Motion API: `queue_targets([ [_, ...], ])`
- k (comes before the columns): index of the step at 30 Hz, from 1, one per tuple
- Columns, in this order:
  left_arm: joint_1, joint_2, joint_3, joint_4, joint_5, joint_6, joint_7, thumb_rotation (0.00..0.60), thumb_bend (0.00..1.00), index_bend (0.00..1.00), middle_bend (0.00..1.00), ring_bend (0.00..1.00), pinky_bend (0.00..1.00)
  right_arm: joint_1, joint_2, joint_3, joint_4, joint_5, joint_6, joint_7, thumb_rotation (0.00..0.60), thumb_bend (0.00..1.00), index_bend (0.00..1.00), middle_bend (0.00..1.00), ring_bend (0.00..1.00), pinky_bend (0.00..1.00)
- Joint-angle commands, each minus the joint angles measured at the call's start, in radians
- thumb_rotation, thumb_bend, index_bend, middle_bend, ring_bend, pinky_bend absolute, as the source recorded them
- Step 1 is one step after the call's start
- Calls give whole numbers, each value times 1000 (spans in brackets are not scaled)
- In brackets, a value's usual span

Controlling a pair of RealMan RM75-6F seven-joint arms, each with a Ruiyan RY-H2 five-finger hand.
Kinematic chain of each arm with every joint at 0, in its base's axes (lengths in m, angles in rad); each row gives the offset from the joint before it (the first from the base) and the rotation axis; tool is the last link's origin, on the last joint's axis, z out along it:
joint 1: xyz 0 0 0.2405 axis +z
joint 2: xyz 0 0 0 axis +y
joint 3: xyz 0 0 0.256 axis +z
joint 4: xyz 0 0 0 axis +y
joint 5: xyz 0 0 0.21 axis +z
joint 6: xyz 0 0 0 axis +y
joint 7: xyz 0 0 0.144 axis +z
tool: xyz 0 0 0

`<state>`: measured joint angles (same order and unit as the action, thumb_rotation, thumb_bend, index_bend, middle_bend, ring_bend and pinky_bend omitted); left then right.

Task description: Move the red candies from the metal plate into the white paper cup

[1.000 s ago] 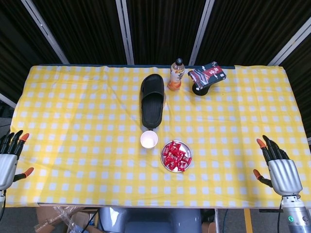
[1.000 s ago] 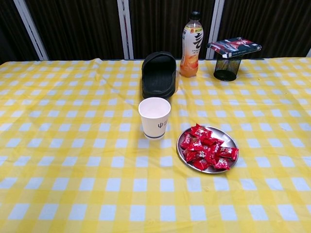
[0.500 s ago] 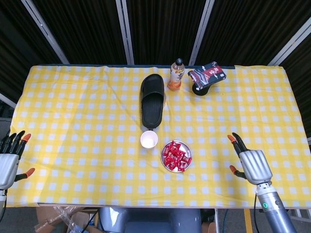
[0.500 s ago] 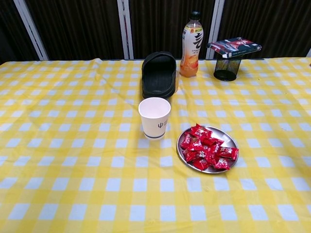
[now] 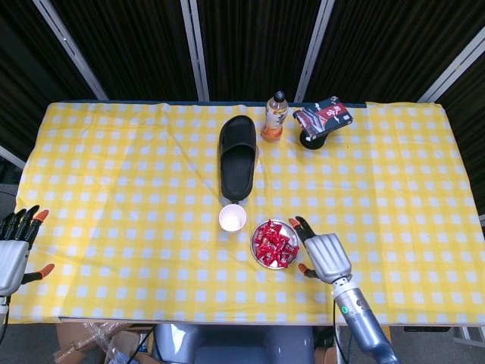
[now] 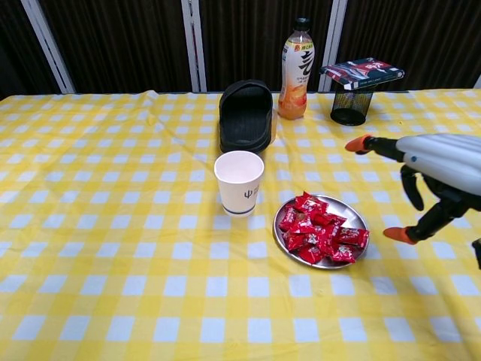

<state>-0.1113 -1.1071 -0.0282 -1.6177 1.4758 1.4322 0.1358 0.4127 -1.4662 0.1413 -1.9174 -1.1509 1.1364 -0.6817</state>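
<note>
Counter: yellow check cloth.
Right hand: fingers spread, holding nothing, just beside plate at 3 o'clock.
Left hand: fingers apart, nothing held, at counter's 8 o'clock edge.
Plate: carries candies.
Cup: upright, at 10 o'clock of plate.

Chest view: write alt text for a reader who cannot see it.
The robot's right hand, fingers apart and holding nothing, hovers just right of a metal plate heaped with red candies on a yellow checked table. A white paper cup stands left of the plate, with a black slipper behind it.
</note>
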Motion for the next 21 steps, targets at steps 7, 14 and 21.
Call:
queue_targets([
  [7,-3,10,1,-4,-4,-10,-21,600,33,0,0,0,0,78,-120,19,33,140,-5,-84,600,299,3,116,623,770],
  [14,-5,11,0,-6,-10,-16,-27,600,33,0,0,0,0,110,-149,26,46,184,-7,-76,600,299,66,124,623,770],
  [21,-5,11,-1,-8,-16,-17,-25,600,34,0,0,0,0,144,-179,22,72,230,-15,-75,600,299,83,130,623,770],
])
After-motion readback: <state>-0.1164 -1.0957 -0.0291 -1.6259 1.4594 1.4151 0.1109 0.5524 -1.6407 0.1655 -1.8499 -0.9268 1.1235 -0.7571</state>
